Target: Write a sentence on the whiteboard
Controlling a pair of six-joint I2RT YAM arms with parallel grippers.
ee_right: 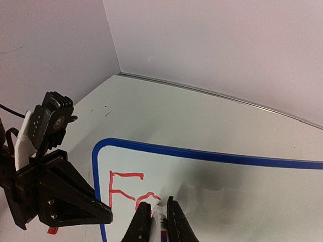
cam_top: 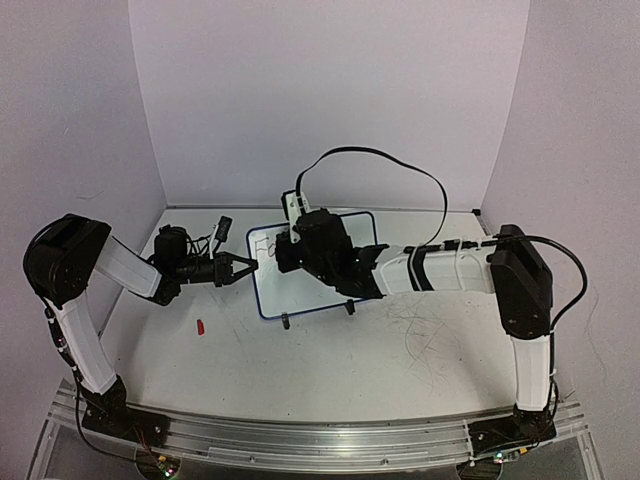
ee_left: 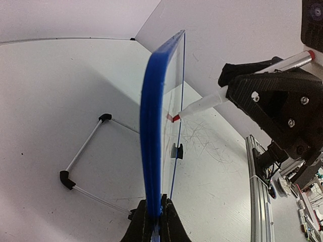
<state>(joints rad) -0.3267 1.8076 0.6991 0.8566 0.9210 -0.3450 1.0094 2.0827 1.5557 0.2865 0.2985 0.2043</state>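
At mid-frame the left gripper (ee_left: 156, 202) pinches the whiteboard (cam_top: 290, 296) by its edge; the right gripper (ee_right: 159, 204) clamps a marker (ee_left: 202, 104), the red sentence (ee_right: 123, 189) reading perhaps "Fa".

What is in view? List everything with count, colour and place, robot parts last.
whiteboard: one, white with blue frame, upright mid-table
lettering: one "F" and a partial letter, red, board's upper left
marker: one, white with red tip, at the board
small piece: one, red, table, left of board
table: one, white, under everything
cable: one, black, looping above the right arm
left pincer: one, black, shut on the whiteboard's edge
right pincer: one, black, shut on the marker
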